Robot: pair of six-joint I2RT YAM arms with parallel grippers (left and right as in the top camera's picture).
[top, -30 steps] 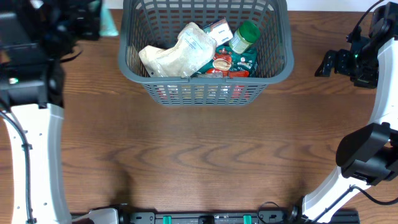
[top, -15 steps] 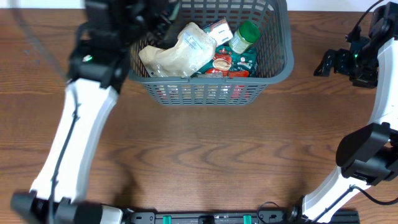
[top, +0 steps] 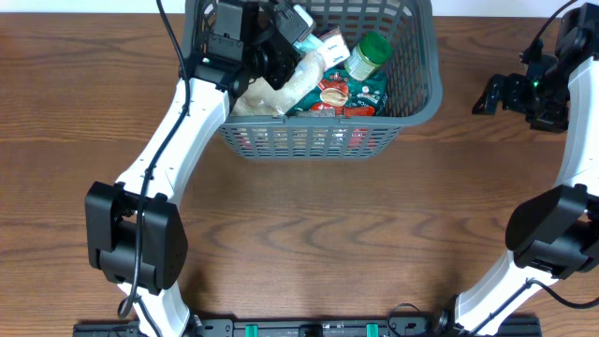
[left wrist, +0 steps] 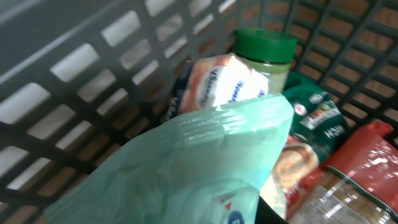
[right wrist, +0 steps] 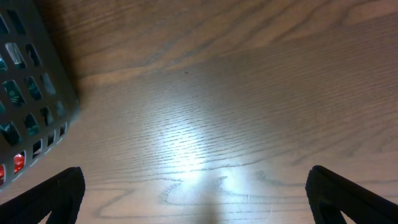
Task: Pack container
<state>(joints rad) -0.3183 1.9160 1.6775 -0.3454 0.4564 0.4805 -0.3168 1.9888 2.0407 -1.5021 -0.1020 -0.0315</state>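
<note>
The container (top: 309, 121) is a dark grey lattice basket at the table's back centre. It holds a white bag (top: 281, 94), a green-lidded jar (top: 370, 54) and red packets (top: 337, 94). My left gripper (top: 285, 37) hangs inside the container, over its left half, shut on a mint-green packet (top: 301, 23). In the left wrist view that packet (left wrist: 186, 168) fills the lower frame and hides the jaws, above the jar (left wrist: 264, 53) and the lattice wall (left wrist: 74, 62). My right gripper (top: 489, 95) stands open over bare table (right wrist: 199, 193), to the right of the container (right wrist: 25, 81).
Brown wooden table (top: 309, 234) stretches in front of the basket. The right arm's white links (top: 571, 187) stand along the right edge, and the left arm's white link (top: 159, 159) slants from the front left up to the basket.
The left arm has swung from the far left edge to over the basket, bringing the mint-green packet in above the white bag. The right arm has not moved.
</note>
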